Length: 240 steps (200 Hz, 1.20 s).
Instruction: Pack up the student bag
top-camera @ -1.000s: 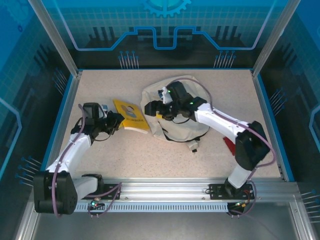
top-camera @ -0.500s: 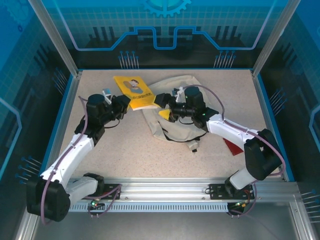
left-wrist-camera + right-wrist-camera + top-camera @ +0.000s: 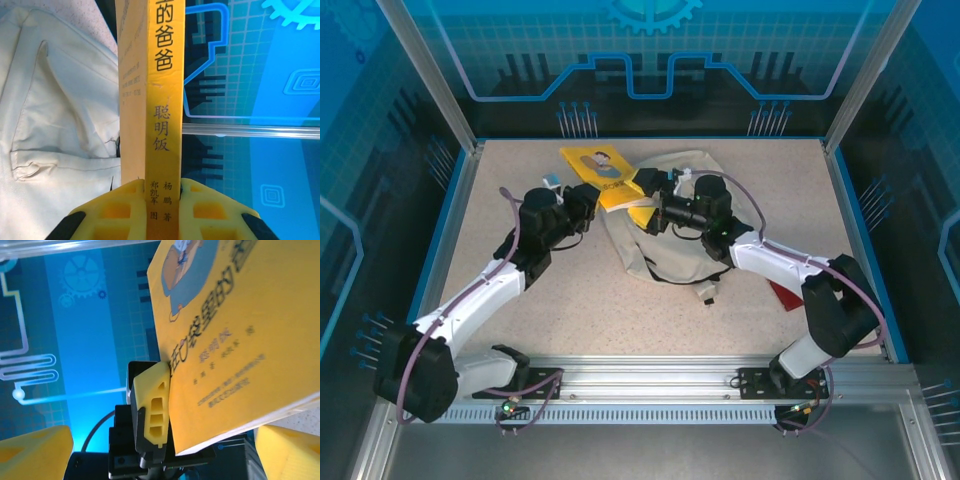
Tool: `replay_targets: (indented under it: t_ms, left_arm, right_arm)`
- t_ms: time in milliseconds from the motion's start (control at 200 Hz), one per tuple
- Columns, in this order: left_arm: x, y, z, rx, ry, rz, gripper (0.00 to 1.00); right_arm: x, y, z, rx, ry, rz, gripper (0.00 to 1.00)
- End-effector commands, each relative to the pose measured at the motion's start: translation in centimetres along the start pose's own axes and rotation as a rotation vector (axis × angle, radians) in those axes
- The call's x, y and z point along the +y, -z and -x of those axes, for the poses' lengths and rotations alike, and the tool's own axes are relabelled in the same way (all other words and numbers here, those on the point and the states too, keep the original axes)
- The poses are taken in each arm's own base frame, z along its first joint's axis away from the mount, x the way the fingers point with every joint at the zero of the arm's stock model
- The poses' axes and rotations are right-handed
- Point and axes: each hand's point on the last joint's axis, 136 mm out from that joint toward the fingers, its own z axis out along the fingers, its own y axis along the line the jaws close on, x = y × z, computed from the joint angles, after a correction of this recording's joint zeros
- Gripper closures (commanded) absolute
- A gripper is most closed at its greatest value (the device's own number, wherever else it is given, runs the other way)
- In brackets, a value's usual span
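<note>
Left gripper [image 3: 585, 203] clamped narrow on spine of yellow book [image 3: 605, 172], book held tilted above table [image 3: 570, 300], cover largely facing up. Right gripper [image 3: 648, 205] spread wide, gripping nothing, probably ready to grip the book. Bag [image 3: 670, 255] lies mid-table, under right arm.

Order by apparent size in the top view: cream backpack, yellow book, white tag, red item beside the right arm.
1. cream backpack
2. yellow book
3. red item and white tag: both small, and the right arm hides part of the red item, so unranked.
</note>
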Motion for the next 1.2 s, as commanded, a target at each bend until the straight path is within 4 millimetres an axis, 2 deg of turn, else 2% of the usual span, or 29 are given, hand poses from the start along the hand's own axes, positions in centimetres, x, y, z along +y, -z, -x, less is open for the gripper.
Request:
replay_targets:
  t_ms: [0,340,440,630,845,1061,1121,1196]
  left_arm:
    - [-7.1,0.8,0.4,-0.037,-0.02,-0.225,0.93]
    - [-7.4,1.1,0.3,-0.055,-0.05,-0.227,0.93]
    - [-7.0,1.1,0.0,-0.042,-0.031,-0.227,0.93]
    - [-6.5,1.3,-0.2,-0.027,-0.001,-0.228,0.93]
    - [-5.7,1.2,-0.6,-0.008,0.01,-0.202,0.93]
    - [-4.2,1.0,-0.9,0.001,0.015,-0.16,0.92]
    - [-4.1,1.1,-1.2,0.015,-0.006,-0.152,0.88]
    - [-3.8,1.3,-1.7,0.044,-0.054,-0.113,0.79]
  right_arm:
    - [1.0,-0.8,0.3,-0.02,-0.029,0.043,0.06]
    - [-1.5,-0.5,0.4,-0.066,-0.047,-0.039,0.05]
    - [-1.5,-0.8,1.0,-0.082,-0.047,-0.03,0.07]
    - [-1.0,-1.4,3.1,-0.098,-0.041,-0.04,0.22]
    - [-0.1,-1.7,3.3,-0.097,-0.027,-0.016,0.38]
    - [-0.8,-0.4,3.8,-0.141,0.0,-0.053,0.66]
    - [-1.0,0.1,4.0,-0.156,0.011,-0.077,0.74]
    - [-1.4,0.9,4.4,-0.175,0.039,-0.121,0.84]
